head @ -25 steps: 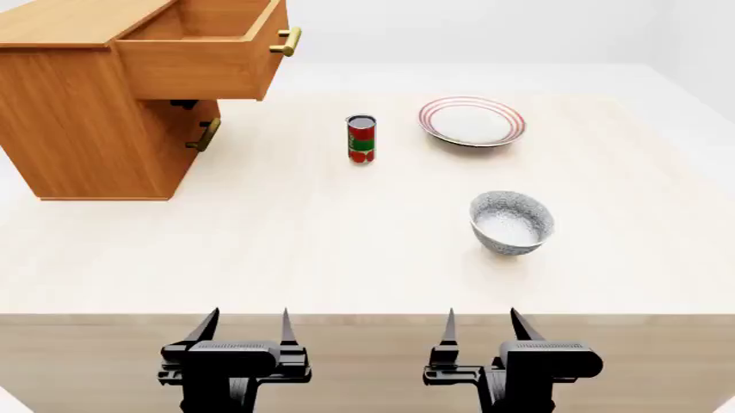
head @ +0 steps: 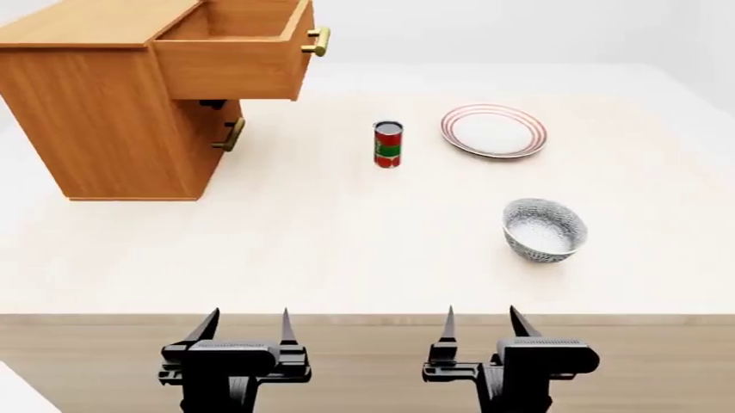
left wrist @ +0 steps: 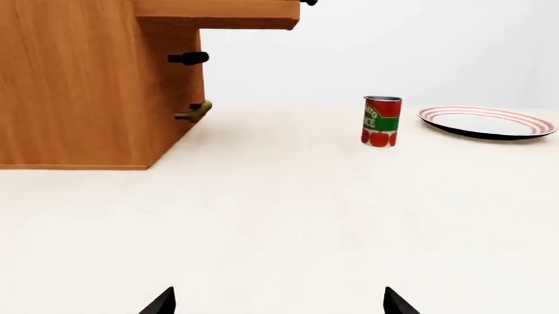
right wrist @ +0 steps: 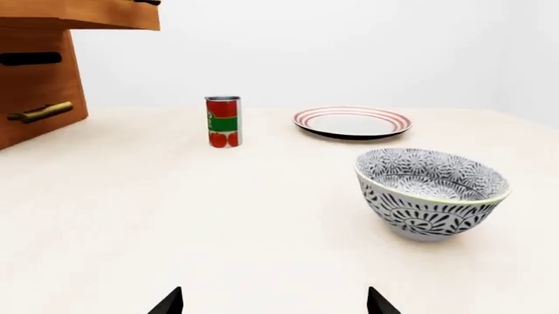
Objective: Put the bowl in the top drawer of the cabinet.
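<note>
Early in the task, by the look of things: nothing grasped, nothing moved into place. Bowl sitting upright on the table, toward the right side, ahead of the right gripper and well apart from it; seen close in the right wrist view with its patterned outside and pale inside, empty. Right gripper open and holding nothing, fingers spread and hanging over the near table edge. Left gripper likewise open and empty, parked at the near edge on the left, with only bare table between its fingertips in the left wrist view. Cabinet standing at the far left of the table, well apart from the bowl. Top drawer already pulled out, its inside exposed from above, brass handle facing right; so the opening step appears done. Lower drawer shut, its smaller handle just below. Red-and-green can upright between cabinet and plate, the plate lying flat beyond the bowl, neither touching it. Left to do, judging from this layout: reach forward to the bowl, close on its rim or wall, lift, carry across past the can toward the cabinet, and lower into the open drawer. Likely a job for the right gripper to start, being nearer, though the drawer lies on the far left side.
</note>
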